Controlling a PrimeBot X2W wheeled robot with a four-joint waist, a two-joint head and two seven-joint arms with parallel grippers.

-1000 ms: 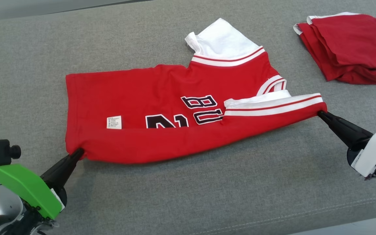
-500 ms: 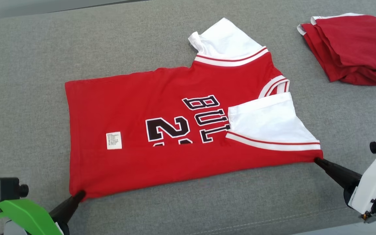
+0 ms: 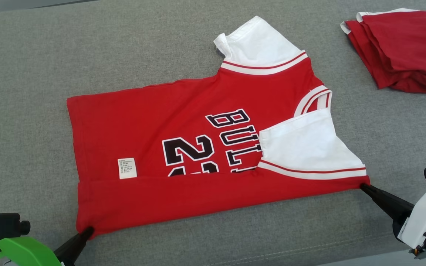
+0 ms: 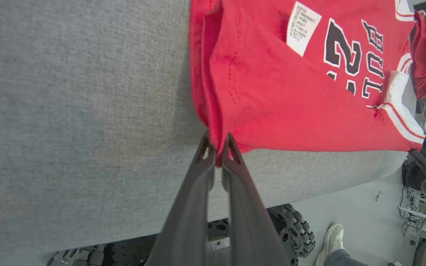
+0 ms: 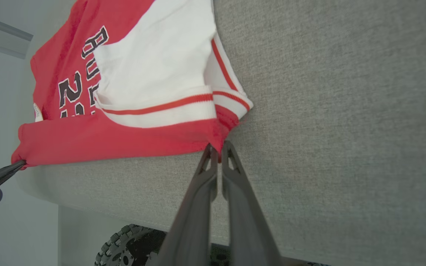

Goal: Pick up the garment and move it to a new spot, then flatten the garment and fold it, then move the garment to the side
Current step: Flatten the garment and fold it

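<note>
The red garment (image 3: 183,122) lies spread on the grey cushion (image 3: 24,74); the left gripper (image 3: 88,231) pinches its 7 o'clock corner. The right gripper (image 3: 364,186) clamps its 4 o'clock corner.

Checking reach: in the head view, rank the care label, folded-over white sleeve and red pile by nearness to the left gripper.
From the left gripper:
1. care label, on the jersey, close by.
2. white sleeve, by the right gripper.
3. red pile, far right.

Red jersey (image 3: 183,147) lies flat, near edge folded over.
</note>
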